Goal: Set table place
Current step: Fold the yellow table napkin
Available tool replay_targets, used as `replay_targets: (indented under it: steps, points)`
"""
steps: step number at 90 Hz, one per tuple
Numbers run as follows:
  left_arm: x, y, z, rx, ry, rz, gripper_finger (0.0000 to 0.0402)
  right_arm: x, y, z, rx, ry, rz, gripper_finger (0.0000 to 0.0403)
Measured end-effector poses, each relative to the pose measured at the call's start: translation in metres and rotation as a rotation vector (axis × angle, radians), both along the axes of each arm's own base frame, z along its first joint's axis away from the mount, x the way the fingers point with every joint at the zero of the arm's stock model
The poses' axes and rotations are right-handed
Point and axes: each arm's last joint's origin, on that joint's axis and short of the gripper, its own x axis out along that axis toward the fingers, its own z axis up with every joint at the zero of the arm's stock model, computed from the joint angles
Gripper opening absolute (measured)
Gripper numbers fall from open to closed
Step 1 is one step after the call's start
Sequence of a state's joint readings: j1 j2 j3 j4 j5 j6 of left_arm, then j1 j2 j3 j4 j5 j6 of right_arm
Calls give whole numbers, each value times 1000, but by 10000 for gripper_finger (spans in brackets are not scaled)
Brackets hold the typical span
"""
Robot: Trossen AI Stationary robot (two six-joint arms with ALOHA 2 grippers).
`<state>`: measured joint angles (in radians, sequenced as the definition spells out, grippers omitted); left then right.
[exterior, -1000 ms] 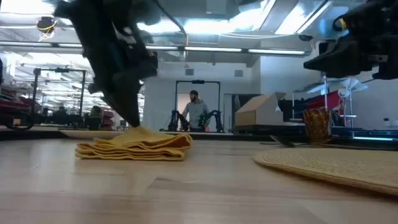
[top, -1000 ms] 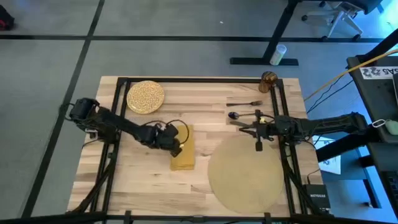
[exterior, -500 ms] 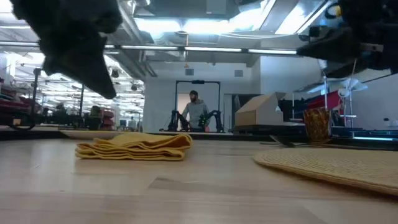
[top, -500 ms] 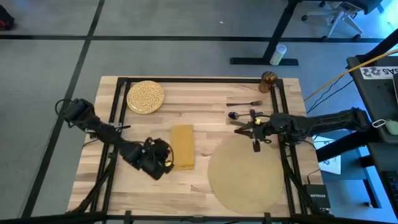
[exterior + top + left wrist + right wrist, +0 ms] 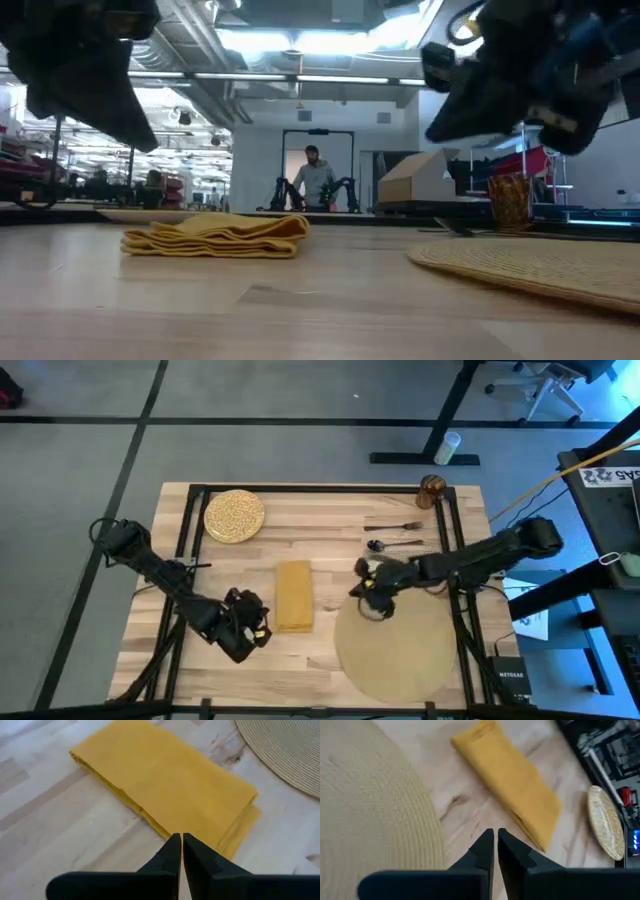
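Note:
The mustard-yellow napkin (image 5: 293, 595) lies folded flat on the wooden table (image 5: 320, 510), left of the round tan placemat (image 5: 395, 640). The speckled plate (image 5: 234, 515) sits far left. The amber glass (image 5: 432, 490), a fork (image 5: 395, 526) and a spoon (image 5: 390, 544) lie far right. My left gripper (image 5: 248, 635) hovers shut beside the napkin's near-left corner (image 5: 165, 785), holding nothing. My right gripper (image 5: 366, 596) hovers shut over the placemat's far-left rim (image 5: 370, 820), between placemat and napkin (image 5: 512, 785), also holding nothing.
Black metal rails (image 5: 190, 510) frame the tabletop along its left, far and right sides. Bare wood lies between the napkin and the plate and along the near edge. In the low view a person (image 5: 314, 180) stands far off in the room behind.
My left gripper has drawn off the napkin, going up and toward the table's near-left; the napkin stays flat where it was. My right gripper has swung from near the spoon toward the table's left, and now stands over the placemat's far-left rim.

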<state>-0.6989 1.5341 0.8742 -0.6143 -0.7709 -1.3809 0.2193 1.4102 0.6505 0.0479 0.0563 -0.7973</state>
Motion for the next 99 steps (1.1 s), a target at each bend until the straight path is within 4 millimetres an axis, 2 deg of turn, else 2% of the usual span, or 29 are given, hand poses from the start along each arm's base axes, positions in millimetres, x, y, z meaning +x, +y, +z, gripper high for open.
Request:
replay_targets:
  steps: [24, 35, 47, 73, 99]
  points:
    - [-2, -2, 1, 50, -11, -19, 0, 46, 37, -13, -152, 21, 26, 93]
    - [-2, -2, 1, 66, -2, -33, 0, 67, 44, -17, -191, 15, 43, 119]
    - [-2, -2, 1, 72, 1, -39, 0, 86, 51, -22, -163, 18, 83, 128]
    - [-2, -1, 1, 93, 5, -51, 0, 100, 58, -41, -140, 68, 128, 125]
    - [-2, -1, 1, 103, 2, -46, 0, 103, 59, -37, -108, 20, 142, 124]
